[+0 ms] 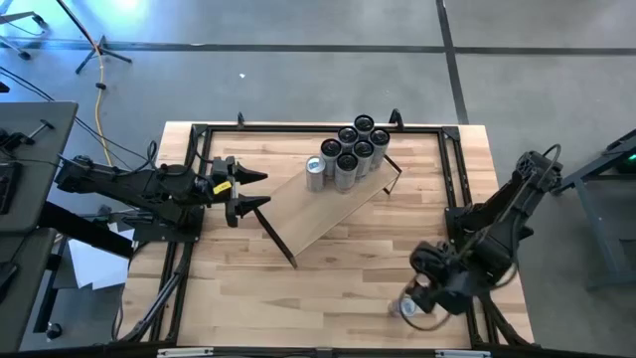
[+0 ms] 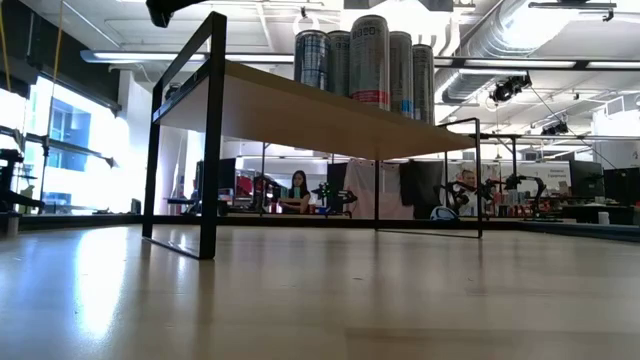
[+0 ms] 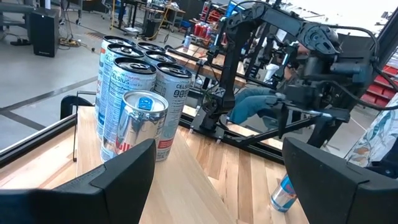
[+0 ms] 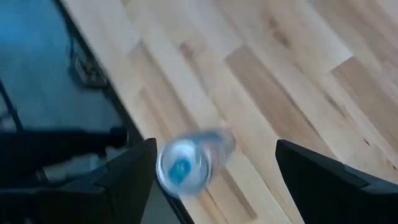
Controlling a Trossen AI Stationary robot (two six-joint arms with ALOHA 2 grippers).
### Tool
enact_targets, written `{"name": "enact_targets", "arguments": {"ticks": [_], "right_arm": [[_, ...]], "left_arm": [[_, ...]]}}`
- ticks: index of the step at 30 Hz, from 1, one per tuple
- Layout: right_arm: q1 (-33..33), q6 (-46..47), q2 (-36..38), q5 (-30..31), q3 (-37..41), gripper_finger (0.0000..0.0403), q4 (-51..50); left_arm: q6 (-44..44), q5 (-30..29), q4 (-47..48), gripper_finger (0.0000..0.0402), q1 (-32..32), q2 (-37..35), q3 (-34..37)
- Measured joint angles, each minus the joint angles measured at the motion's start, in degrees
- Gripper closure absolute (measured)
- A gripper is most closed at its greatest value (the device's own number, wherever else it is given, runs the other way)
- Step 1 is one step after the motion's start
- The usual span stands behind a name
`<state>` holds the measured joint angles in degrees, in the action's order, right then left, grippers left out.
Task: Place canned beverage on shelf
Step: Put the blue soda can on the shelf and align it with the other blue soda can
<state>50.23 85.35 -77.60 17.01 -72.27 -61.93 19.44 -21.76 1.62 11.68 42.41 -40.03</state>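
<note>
The shelf, a pale board on black end brackets, stands slantwise mid-table. Several tall cans stand upright in a cluster on its far right end, also seen in the low view and the left wrist view. One more canned beverage stands upright on the tabletop near the front right corner. My right gripper hovers above it, open and pointing steeply down, clear of it. My left gripper waits open and level at the shelf's left end.
A black metal frame runs around the tabletop; its front rail passes close by the lone can. Bare tabletop lies in front of the shelf. People sit at desks in the room behind.
</note>
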Motion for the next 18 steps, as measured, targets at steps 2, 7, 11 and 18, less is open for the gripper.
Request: {"name": "enact_targets", "arguments": {"ticks": [2, 7, 11, 18], "right_arm": [[2.71, -0.82, 0.0, -0.47, 0.0, 0.009, 0.02], [9.0, -1.05, -1.23, -2.4, 0.0, 0.009, 0.0], [12.67, -5.47, -4.21, -2.83, 0.0, 0.009, 0.08], [14.37, -9.11, -11.75, -2.91, 0.0, 0.009, 0.28]], "left_arm": [[0.0, -0.05, -0.1, 0.008, 0.0, 0.0, 0.0], [0.0, -0.13, -0.12, 0.008, 0.0, 0.0, 0.0], [0.02, -0.15, -0.12, 0.008, -0.02, 0.0, 0.0], [0.02, -0.77, -0.15, 0.008, 0.0, 0.0, 0.0]]}}
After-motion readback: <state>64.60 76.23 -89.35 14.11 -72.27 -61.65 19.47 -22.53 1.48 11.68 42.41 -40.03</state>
